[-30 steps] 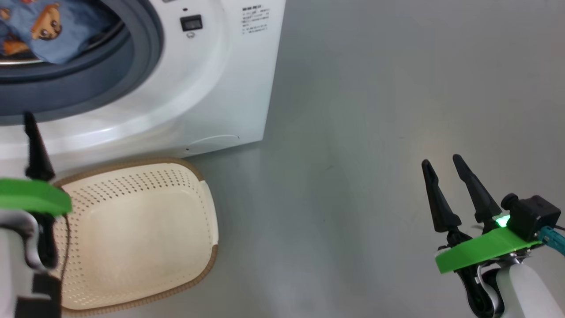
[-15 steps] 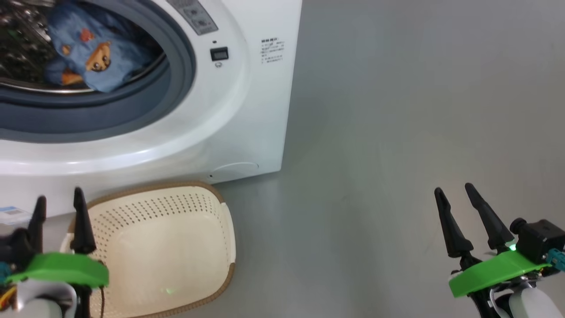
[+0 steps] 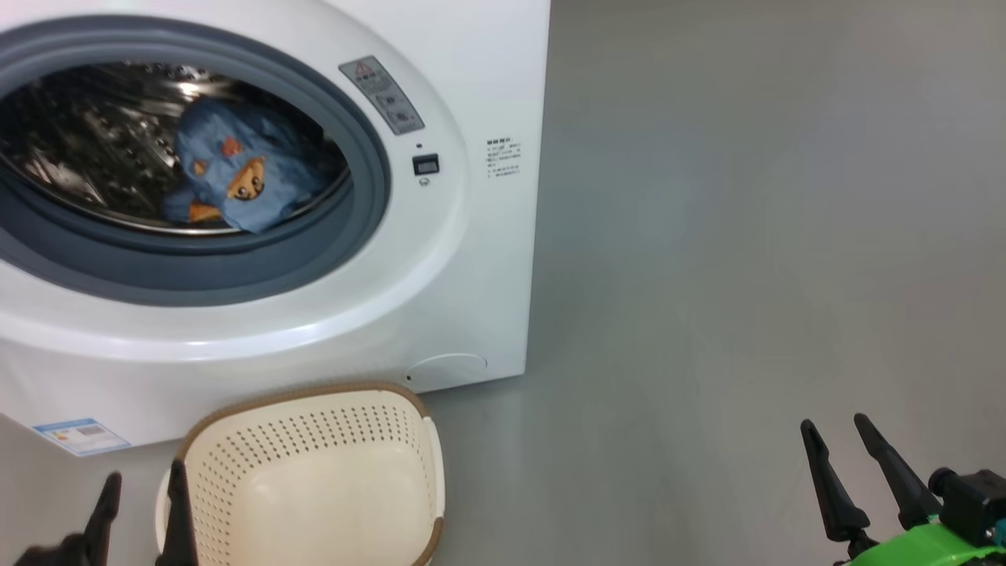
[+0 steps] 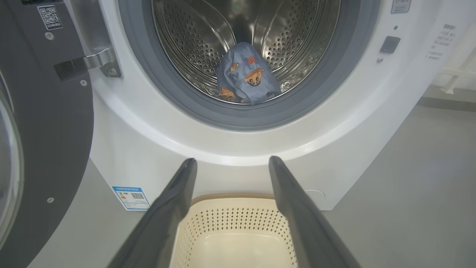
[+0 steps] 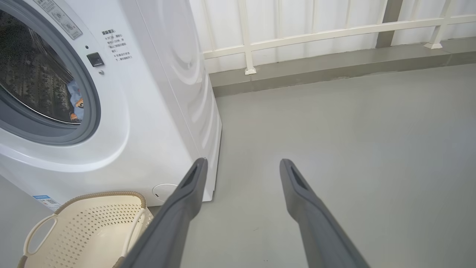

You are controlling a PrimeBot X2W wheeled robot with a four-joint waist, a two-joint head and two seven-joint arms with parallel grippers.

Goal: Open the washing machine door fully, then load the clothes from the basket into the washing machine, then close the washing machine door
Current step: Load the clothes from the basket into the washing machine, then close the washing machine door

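Clothes (image 4: 247,76) lie in a blue, bear-printed heap low in the drum (image 4: 186,41), just behind the grey seal (image 4: 156,96). The basket (image 3: 299,391) sits bare on the floor against the foot of the washer (image 3: 487,259). The door (image 4: 48,123) stands swung wide to the robot's left, its dark inner face turned toward the room. The left gripper (image 4: 232,160) hovers over the basket with fingers spread and nothing between them. The right gripper (image 3: 833,420) hangs well apart over bare floor, equally spread and empty.

Loading looks finished, leaving 1 step: shutting the door. Trouble could come from 3 places. The heap rests near the drum's front lip, so a loose fold could be trapped in the seal as the glass pushes in. Long fingers could skid off the door's glossy rim and leave it short of its latch. An arm reaching left could also clip the light basket and send it sliding.
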